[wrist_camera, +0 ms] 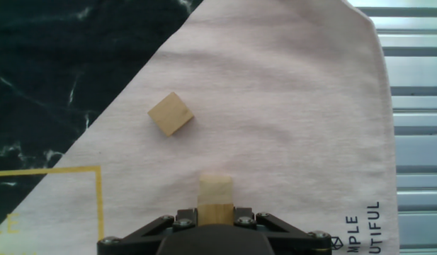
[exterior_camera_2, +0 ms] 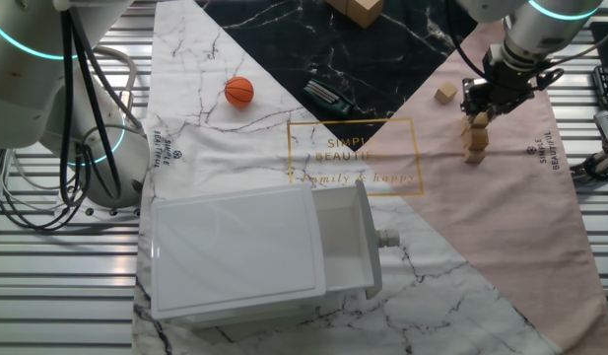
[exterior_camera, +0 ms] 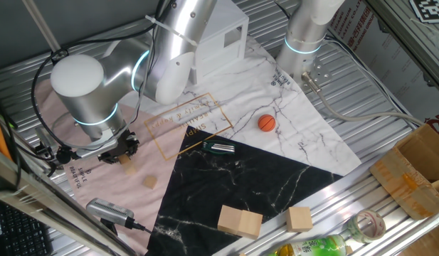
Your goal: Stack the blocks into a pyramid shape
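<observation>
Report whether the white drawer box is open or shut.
Open. The other fixed view shows the drawer pulled out of the white box, its inside bare.

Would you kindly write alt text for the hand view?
The claw holds a small wooden cube above a pink cloth. A second cube lies loose on the cloth farther ahead, near black marble.

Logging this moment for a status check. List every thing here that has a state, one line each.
gripper: shut on the held cube, at the top of the stack
loose cube: lying free, apart from the stack
white drawer: pulled open
orange ball: at rest, untouched
bottle: lying on its side
</observation>
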Controlling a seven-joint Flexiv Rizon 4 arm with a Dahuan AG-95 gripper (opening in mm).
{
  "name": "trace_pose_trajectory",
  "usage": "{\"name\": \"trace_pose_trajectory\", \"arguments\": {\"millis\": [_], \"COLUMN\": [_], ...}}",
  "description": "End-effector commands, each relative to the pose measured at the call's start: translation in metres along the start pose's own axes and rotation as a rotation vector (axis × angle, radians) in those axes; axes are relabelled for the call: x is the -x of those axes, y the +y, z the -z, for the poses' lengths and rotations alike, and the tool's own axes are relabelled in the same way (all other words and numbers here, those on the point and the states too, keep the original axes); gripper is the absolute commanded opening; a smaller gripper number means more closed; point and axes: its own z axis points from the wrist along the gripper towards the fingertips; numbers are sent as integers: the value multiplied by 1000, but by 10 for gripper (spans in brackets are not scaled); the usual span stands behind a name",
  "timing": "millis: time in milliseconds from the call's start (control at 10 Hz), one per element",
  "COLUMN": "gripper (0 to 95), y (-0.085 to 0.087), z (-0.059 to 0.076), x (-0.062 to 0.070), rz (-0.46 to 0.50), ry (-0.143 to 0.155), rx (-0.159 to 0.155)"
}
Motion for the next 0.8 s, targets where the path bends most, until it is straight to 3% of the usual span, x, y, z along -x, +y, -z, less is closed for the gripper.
{"name": "trace_pose_trajectory", "arguments": {"millis": [100,800], "gripper": [0,0], "y": [1,2], "z": [-1,-2], "x": [0,-2], "rz": [3,9], "ry": [-1,-1], "rx": [-2,-8]}}
